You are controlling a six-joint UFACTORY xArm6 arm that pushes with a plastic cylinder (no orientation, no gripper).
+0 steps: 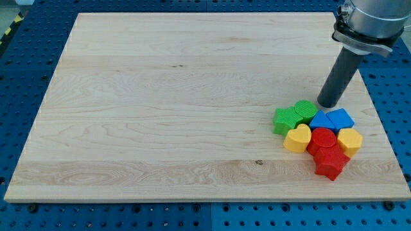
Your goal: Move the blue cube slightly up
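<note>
The blue cube sits in a tight cluster of blocks at the board's lower right. A second blue block, a triangle shape, touches its left side. My tip rests on the board just above the two blue blocks, at the cluster's upper edge. To the cube's left are a green star and a green cylinder. Below it are a yellow heart, a red cylinder, a red star and a yellow hexagon.
The wooden board lies on a blue perforated table. The board's right edge runs close to the cluster. The arm's body hangs over the upper right corner.
</note>
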